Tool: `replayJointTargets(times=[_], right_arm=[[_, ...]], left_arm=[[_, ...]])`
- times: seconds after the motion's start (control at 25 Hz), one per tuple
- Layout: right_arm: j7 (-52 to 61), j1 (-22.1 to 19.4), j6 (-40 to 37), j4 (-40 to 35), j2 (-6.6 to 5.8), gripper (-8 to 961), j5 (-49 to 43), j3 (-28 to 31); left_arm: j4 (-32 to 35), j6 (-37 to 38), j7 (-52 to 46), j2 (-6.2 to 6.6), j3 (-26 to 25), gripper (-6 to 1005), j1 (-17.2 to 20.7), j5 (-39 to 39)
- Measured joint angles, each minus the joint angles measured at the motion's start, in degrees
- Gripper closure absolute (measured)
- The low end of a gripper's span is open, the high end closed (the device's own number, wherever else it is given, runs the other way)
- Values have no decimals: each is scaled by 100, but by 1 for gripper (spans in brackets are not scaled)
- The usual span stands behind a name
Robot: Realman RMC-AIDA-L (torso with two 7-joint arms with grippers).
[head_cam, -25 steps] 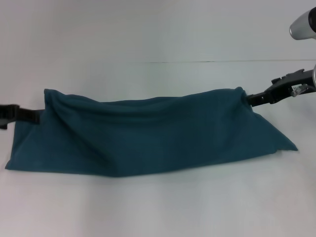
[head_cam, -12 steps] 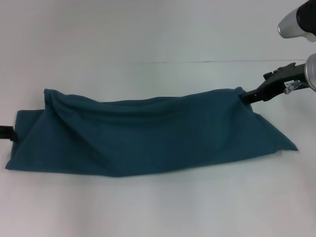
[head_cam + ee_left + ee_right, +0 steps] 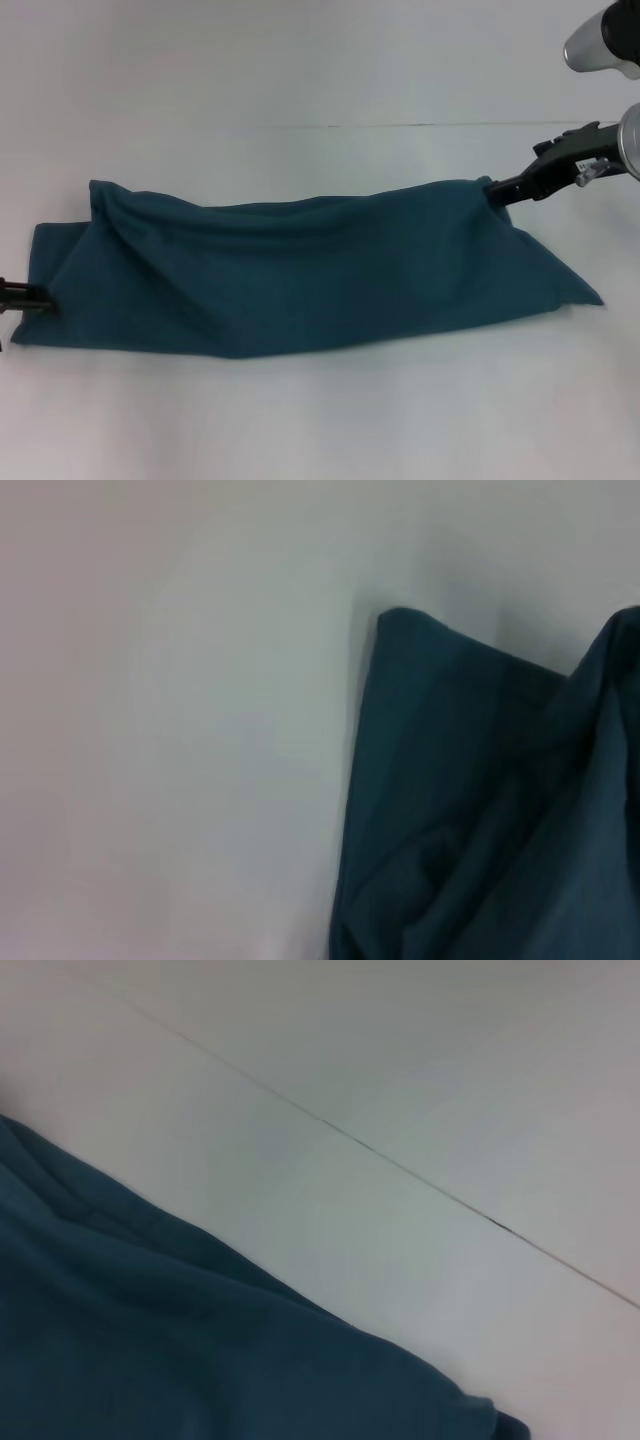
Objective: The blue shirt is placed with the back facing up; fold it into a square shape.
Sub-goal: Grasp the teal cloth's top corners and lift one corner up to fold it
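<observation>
One blue shirt [image 3: 300, 275], plain dark teal, folded into a long band across the middle of a white surface [image 3: 320, 420]. Stretched from the robot's left side to its right, with a soft ridge of bunched cloth along the far edge and a smoother, flatter near edge. Tapered to a point at the near right corner; squared off at the left end.

Right pincer [image 3: 492, 190] at the far right corner of the band, reaching in from the right on a dark arm, tips hovering above the raised cloth there. Open, not clamped on that corner, which stands slightly lifted above the surface.

Left pincer [image 3: 30, 294] barely visible at the left edge of the head view, low beside the shirt's left end and touching or nearly touching the cloth. Cannot tell whether its fingers are apart or together.

Left wrist view: one squared corner of the shirt [image 3: 480, 810] lying on the pale surface [image 3: 170, 730], with folds gathering toward one side.

Right wrist view: rumpled edge of the shirt [image 3: 150, 1350] against the surface [image 3: 420, 1160], crossed by a thin dark seam line [image 3: 400, 1172]. Same seam visible in the head view [image 3: 400, 125], running beyond the shirt's far edge.
</observation>
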Motion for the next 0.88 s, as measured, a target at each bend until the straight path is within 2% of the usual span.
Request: replayJointTargets(times=[0.64,0.88], right_arm=[[19,-96,-2,-59,21,34,16,-101],[40,-114,-2,-104,23,35,26,-157]], left_arm=[[-613,-545,-79,66,-10,74,-83,-14],[-852,-667,-71,88,6,74,-231,-19]])
